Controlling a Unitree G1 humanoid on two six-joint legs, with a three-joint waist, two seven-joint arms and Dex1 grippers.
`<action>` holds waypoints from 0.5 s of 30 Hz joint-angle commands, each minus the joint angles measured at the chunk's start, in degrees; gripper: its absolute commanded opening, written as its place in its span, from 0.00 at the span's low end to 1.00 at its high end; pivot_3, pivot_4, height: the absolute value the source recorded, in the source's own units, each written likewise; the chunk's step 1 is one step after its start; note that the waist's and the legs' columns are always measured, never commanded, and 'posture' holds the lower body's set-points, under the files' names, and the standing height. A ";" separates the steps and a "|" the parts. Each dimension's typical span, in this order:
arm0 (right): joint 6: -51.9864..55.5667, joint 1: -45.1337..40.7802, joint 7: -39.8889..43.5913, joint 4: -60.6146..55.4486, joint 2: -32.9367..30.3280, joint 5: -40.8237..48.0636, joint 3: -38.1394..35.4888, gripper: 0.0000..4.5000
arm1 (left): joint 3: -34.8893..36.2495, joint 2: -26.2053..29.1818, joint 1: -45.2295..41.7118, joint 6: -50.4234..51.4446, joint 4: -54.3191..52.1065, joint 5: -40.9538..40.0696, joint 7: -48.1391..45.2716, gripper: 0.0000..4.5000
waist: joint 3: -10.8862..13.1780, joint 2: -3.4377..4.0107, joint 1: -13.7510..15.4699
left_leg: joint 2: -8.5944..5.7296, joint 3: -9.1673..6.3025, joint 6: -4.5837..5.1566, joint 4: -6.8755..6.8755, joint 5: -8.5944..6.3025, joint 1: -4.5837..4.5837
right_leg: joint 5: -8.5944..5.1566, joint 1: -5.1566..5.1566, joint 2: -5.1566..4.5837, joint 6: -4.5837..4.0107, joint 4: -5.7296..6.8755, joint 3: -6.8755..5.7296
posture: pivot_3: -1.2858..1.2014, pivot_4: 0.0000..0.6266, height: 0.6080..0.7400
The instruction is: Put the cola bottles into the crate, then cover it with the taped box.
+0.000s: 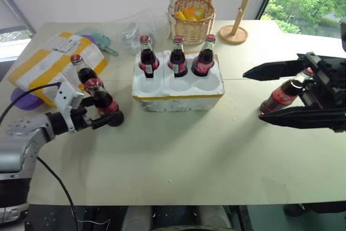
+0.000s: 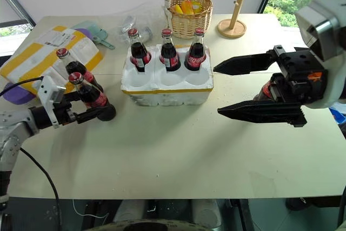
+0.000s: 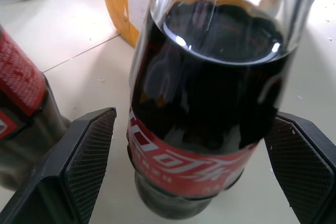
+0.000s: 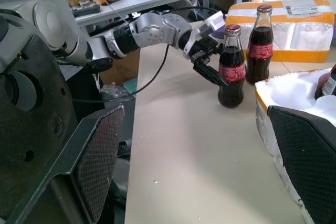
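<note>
L wrist view: bottle [image 3: 210,114] btwn spread L tool [image 3: 202,171] pads, untouched.

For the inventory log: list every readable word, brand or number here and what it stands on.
Nearest cola bottle, red label: white Chinese characters, seemingly "可口", partly cut off.
Other cola bottles: white script on red labels, too small to read.
Taped box, white shipping label: print too small to read.
No other legible text.
</note>
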 commanded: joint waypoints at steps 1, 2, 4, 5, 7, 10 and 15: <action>-0.58 0.53 -0.26 -0.60 -0.12 1.07 -2.49 1.00 | -0.54 -0.75 -0.97 -1.92 0.71 0.87 0.15 0.99 | 0.00 0.00 -0.02 | 0.00 0.00 0.00 0.00 0.00 0.00 | 0.00 0.00 0.01 0.00 0.00 0.00 | 0.52 0.24 1.00; -0.68 0.85 -0.22 -0.76 -0.09 0.94 -2.58 1.00 | -0.75 -1.01 -1.05 -2.08 0.85 0.83 -0.05 0.99 | 0.00 0.00 0.00 | 0.00 0.00 0.00 0.00 0.00 0.00 | 0.00 0.00 0.01 0.01 0.01 0.00 | 0.52 0.24 1.00; -0.89 1.58 0.00 -0.87 -0.05 0.65 -2.92 1.00 | -0.93 -1.41 -1.25 -1.90 0.71 0.46 -0.23 0.88 | -0.01 -0.02 0.06 | 0.00 -0.01 0.00 0.01 0.00 0.00 | 0.01 0.00 0.03 0.01 0.02 -0.01 | 0.52 0.24 1.00; -0.98 1.88 0.05 -0.84 -0.05 0.57 -3.09 1.00 | -0.94 -1.51 -1.30 -1.73 0.46 0.15 -0.33 0.81 | -0.01 -0.02 0.08 | 0.00 -0.01 0.00 0.02 0.00 0.00 | 0.01 0.01 0.04 0.02 0.02 -0.01 | 0.52 0.24 1.00; -1.12 2.50 0.26 -0.86 -0.09 0.51 -3.55 1.00 | -0.84 -1.43 -1.27 -1.28 -0.11 -0.22 -0.30 0.62 | -0.01 -0.02 0.13 | 0.00 0.00 0.00 0.04 0.00 0.00 | 0.01 0.02 0.04 0.02 0.02 -0.01 | 0.52 0.24 1.00; -1.40 3.71 0.58 -1.06 0.07 0.28 -4.25 1.00 | -0.23 -0.80 -1.19 0.12 -1.10 -1.06 -0.34 0.63 | -0.01 -0.03 0.28 | 0.00 -0.01 0.00 0.04 0.00 0.00 | 0.01 0.02 0.06 0.02 0.02 -0.01 | 0.52 0.24 1.00; -2.68 5.90 1.00 -1.47 0.34 -1.12 -4.61 1.00 | 2.03 2.85 -1.55 6.79 -6.69 -7.29 -3.63 0.63 | 0.05 -0.15 0.68 | 0.00 0.00 0.00 0.04 0.00 0.00 | 0.01 0.01 0.12 0.03 0.03 -0.01 | 0.52 0.24 1.00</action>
